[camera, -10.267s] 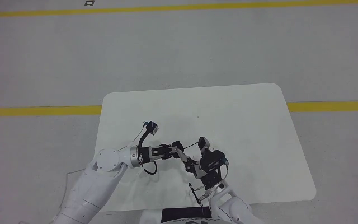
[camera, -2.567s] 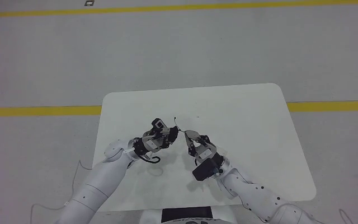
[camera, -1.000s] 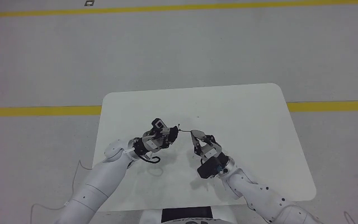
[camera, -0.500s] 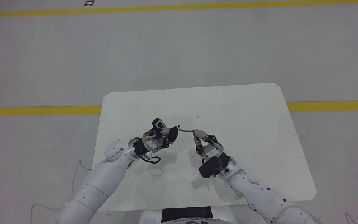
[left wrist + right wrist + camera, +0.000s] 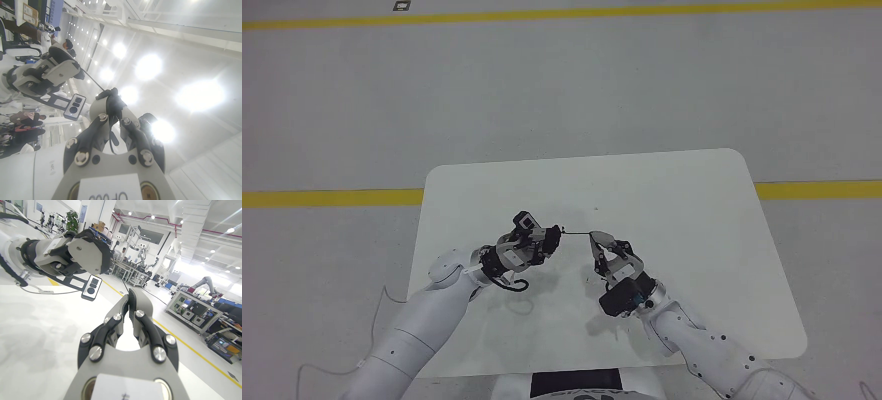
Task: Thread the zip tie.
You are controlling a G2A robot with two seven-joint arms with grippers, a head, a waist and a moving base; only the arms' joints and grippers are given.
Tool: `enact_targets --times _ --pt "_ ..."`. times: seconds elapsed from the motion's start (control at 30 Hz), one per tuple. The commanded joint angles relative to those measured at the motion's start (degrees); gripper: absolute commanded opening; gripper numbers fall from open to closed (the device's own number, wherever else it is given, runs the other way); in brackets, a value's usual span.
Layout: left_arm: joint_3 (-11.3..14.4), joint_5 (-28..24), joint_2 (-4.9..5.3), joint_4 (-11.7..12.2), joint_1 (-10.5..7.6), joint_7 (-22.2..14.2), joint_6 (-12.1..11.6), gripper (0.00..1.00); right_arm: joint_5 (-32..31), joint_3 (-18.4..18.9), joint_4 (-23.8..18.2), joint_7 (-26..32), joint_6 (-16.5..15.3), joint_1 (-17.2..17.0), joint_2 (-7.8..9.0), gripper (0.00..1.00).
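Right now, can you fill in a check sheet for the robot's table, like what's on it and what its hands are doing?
Surface: white table with rounded corners.
Job's things: black zip tie, stretched between the two grippers, off the table.
Clutter: nothing seen.
Grippers: left gripper and right gripper, each shut on the zip tie.
Cables: black cable looped by the left wrist.
Surroundings: grey floor with yellow lines; workbenches in the room behind.

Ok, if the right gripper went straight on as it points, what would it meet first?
Likely nothing: the right gripper aims just past the left gripper, over the table. Depth unclear.
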Motion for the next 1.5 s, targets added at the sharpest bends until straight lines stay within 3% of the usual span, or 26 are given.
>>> enact_targets --times 0.0,1.47 --pt "0.0 0.0 0.00 0.0 0.00 0.0 0.0 0.00 0.0 0.1 0.0 0.0 0.0 -0.1 -0.02 0.00" --pt "0.0 0.0 0.00 0.0 0.00 0.0 0.0 0.00 0.0 1.5 0.5 -0.1 0.0 -1.1 0.05 0.00"
